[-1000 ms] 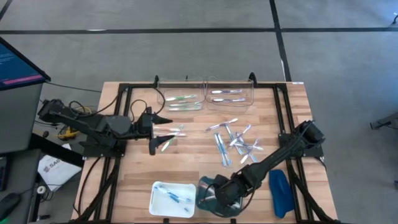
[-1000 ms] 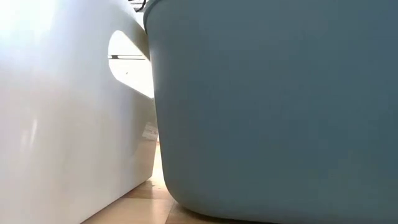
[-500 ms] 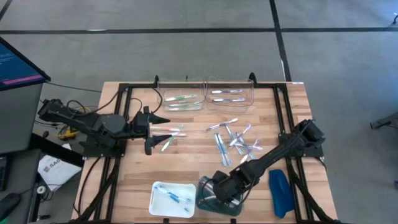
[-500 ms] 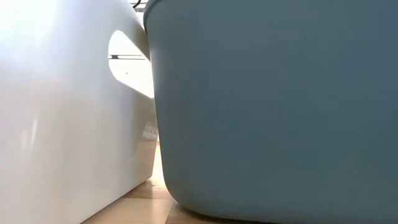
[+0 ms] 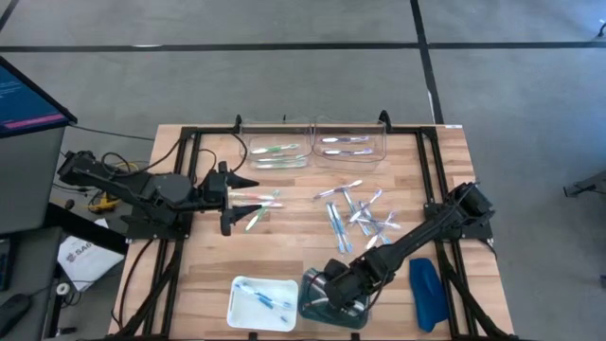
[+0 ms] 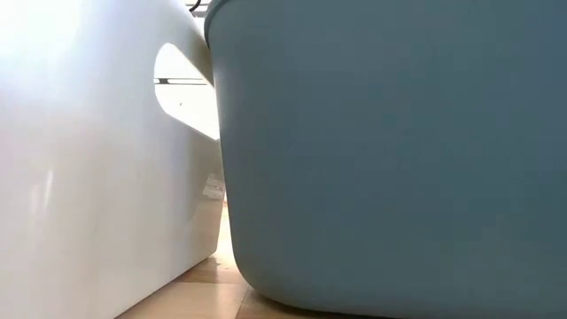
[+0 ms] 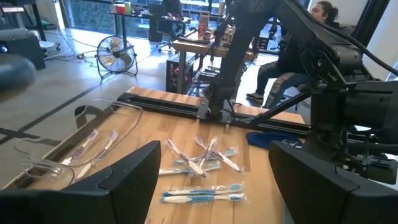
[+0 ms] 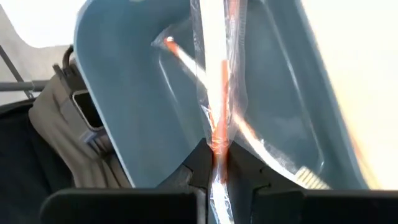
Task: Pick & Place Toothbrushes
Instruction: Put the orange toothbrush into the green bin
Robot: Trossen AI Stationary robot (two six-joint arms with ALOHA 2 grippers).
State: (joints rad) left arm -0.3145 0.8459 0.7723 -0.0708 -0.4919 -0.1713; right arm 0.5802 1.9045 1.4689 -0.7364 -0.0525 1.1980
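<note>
Wrapped toothbrushes lie in a loose pile [image 5: 355,218] mid-table, and a few more [image 5: 258,201] lie in front of my left gripper [image 5: 239,201]. That gripper is open and high over the table, a finger on either side of them, touching nothing; in its wrist view its fingers frame blue brushes [image 7: 202,196]. My right gripper [image 5: 331,287] hangs over the blue-grey bin [image 5: 308,305] at the near edge, shut on a clear-wrapped orange toothbrush [image 8: 219,74]. Another orange toothbrush [image 8: 180,59] lies on the bin's floor. My right gripper pinches the clear-wrapped orange toothbrush between its two fingers, part-way along its length [image 8: 217,146]. The fingers lie across the brush. It is lifted clear, and its longer end [image 8: 214,25] reaches out past the fingertips over the inside of the bin.
A white tray [image 5: 239,301] with toothbrushes sits left of the bin. Two clear containers [image 5: 279,152] [image 5: 346,147] holding toothbrushes stand at the far edge. A dark-blue oblong object [image 5: 428,292] lies near the right edge. In the low view, the tray wall [image 6: 89,177] and bin wall [image 6: 390,159] block everything else.
My right gripper has barely moved, staying over the middle of the blue-grey bin with the wrapped toothbrush still in its hold. It has kept still for the last half second.
</note>
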